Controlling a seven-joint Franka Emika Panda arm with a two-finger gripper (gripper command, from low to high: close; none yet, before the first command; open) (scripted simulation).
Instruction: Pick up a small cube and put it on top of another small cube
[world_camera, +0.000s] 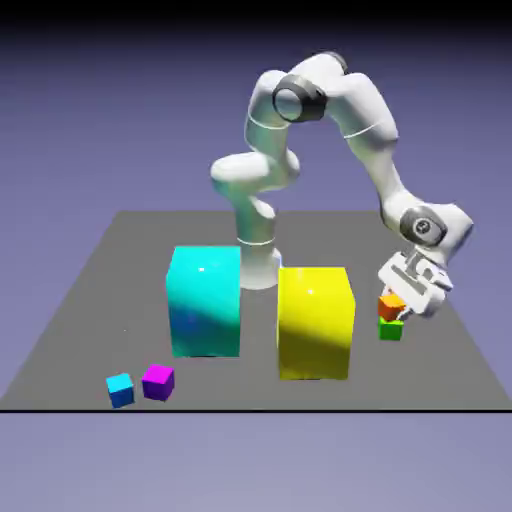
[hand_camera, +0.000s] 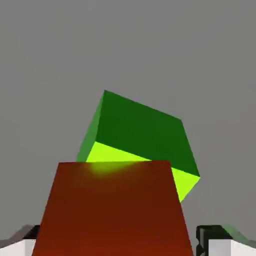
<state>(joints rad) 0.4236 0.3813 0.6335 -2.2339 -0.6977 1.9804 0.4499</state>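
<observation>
Orange cube (world_camera: 391, 304) was found on top of the green cube (world_camera: 390, 329) in the exterior view, at the exterior view's right, just beside the big yellow block (world_camera: 315, 322). The orange one sat turned a little against the green one below it. The gripper (world_camera: 403, 296) stood around and just above the orange cube, its white fingers to either side of it; whether they touched the cube could not be told from this view. The green cube rested on the grey table (world_camera: 80, 300). The white arm rose from its base behind the blocks, bent over at the elbow and came down steeply to the stack, the hand tilted. A big cyan block (world_camera: 205, 300) stood next to the yellow one, toward the exterior view's left. A tiny blue cube (world_camera: 120, 389) and a tiny purple cube (world_camera: 158, 381) lay close together near the table's front edge, well apart from the stack.

In the hand view, the orange cube (hand_camera: 112, 207) filled the lower middle, between the two finger tips (hand_camera: 220, 242) at the bottom corners. Hardly a gap showed on either side of the cube, so the jaws stood about the cube's width apart and may have gripped it. The green cube (hand_camera: 140, 132) showed beyond and beneath it, rotated against it, one lit yellow-green face (hand_camera: 187, 182) partly covered by the orange cube. Bare grey table (hand_camera: 125, 45) filled the rest of the view.
</observation>
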